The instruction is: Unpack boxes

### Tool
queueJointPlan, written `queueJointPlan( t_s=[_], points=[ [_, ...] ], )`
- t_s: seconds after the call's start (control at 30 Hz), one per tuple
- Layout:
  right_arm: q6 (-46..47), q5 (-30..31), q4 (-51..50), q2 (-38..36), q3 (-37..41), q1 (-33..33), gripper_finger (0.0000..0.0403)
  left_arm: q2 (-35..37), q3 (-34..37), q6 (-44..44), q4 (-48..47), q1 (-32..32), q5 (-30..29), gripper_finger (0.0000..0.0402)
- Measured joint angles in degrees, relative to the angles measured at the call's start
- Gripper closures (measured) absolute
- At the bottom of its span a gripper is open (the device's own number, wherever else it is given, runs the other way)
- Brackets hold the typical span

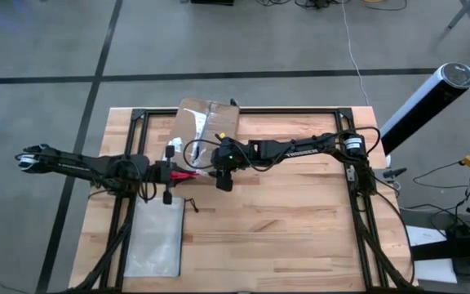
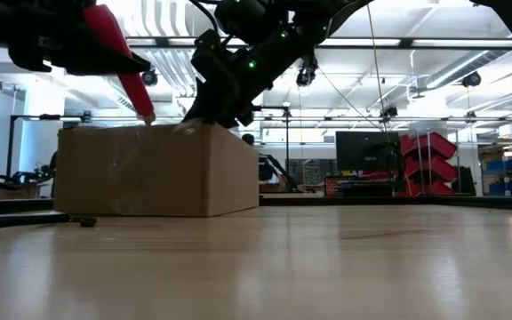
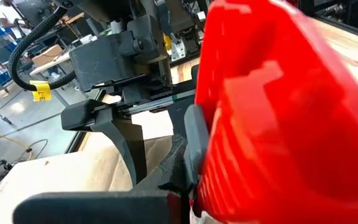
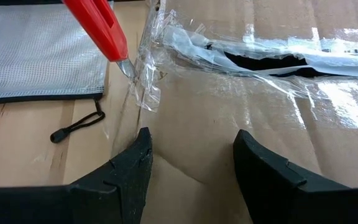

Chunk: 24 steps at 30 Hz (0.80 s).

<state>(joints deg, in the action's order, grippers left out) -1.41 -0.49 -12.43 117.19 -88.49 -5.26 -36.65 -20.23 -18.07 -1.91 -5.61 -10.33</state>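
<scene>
Left gripper (image 1: 172, 173) clamps the red knife (image 4: 98, 28), blade at the box's (image 2: 154, 169) taped edge; right gripper (image 4: 191, 165), fingers apart, presses its top.

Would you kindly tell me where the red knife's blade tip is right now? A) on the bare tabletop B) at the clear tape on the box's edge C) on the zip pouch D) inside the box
B: the knife, in the left gripper, has its tip at the torn tape on the box edge.
</scene>
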Motion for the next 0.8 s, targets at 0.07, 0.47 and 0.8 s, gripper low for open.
queueJointPlan(
  t_s=[0.07,0.47,0.8],
  points=[
    [0.0,0.0,0.1,0.0,0.0,0.0,0.0204,-0.1,-1.0,-0.1,-1.8,0.0,-0.2,0.0374],
    [0.0,-0.1,0.0,0.0,0.3,0.0,0.0204,-1.8,-2.8,3.6,-5.9,0.0,-1.3,0.0374],
    [0.1,-0.2,0.0,0.0,0.3,0.0,0.0204,-2.7,-4.7,2.6,-7.4,-0.1,-1.3,0.0374]
  ],
)
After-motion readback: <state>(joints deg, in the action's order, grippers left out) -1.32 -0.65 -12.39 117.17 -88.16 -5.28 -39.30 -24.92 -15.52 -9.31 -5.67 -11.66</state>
